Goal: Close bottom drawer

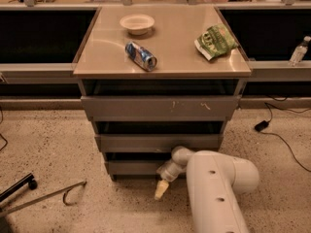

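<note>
camera view: the bottom drawer (133,167) sits low in the middle of the frame, the lowest of three grey fronts under the counter (97,57). its plain front panel runs left to right across the frame. a dark strip above the panel tells me it is not fully home.

my gripper (161,187) hangs just below and in front of that panel, near the middle of its length, close to it. i cannot make out whether it touches the metal. its pale tip points down and a little left at the speckled floor (53,144). whether it is parted or closed i cannot tell, and i see nothing held in it.

so the drawer lies up-frame from my gripper, and i judge the push must go that way, square to the panel's long axis, into the cabinet. pressing this near the centre should not skew the tray.

my arm (218,193) comes in from the lower right corner. its thick white link rises up-frame, and the wrist (180,157) bends left across the drawer's right end.
</note>
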`<move>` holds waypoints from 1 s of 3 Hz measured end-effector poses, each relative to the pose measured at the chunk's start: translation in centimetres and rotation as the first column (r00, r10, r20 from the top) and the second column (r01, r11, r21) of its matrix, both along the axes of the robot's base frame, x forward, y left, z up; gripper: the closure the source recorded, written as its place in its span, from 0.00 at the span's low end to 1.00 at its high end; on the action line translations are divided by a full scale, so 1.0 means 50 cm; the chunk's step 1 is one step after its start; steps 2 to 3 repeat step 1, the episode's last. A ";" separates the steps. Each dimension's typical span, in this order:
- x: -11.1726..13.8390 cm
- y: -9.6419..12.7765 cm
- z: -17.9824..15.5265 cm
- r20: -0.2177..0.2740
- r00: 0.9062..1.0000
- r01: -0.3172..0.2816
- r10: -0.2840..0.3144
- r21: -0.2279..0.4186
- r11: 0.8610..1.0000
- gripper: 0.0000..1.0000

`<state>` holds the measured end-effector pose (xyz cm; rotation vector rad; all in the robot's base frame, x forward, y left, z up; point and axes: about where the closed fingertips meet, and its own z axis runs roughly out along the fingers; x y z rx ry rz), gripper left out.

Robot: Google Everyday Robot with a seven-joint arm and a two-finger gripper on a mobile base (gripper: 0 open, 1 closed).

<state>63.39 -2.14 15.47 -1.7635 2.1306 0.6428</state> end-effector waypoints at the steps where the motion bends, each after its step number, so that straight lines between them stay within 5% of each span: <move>1: 0.025 -0.060 0.099 0.133 0.986 0.101 -0.103 0.020 0.995 0.00; 3: 0.025 -0.060 0.099 0.133 0.986 0.101 -0.103 0.020 0.995 0.00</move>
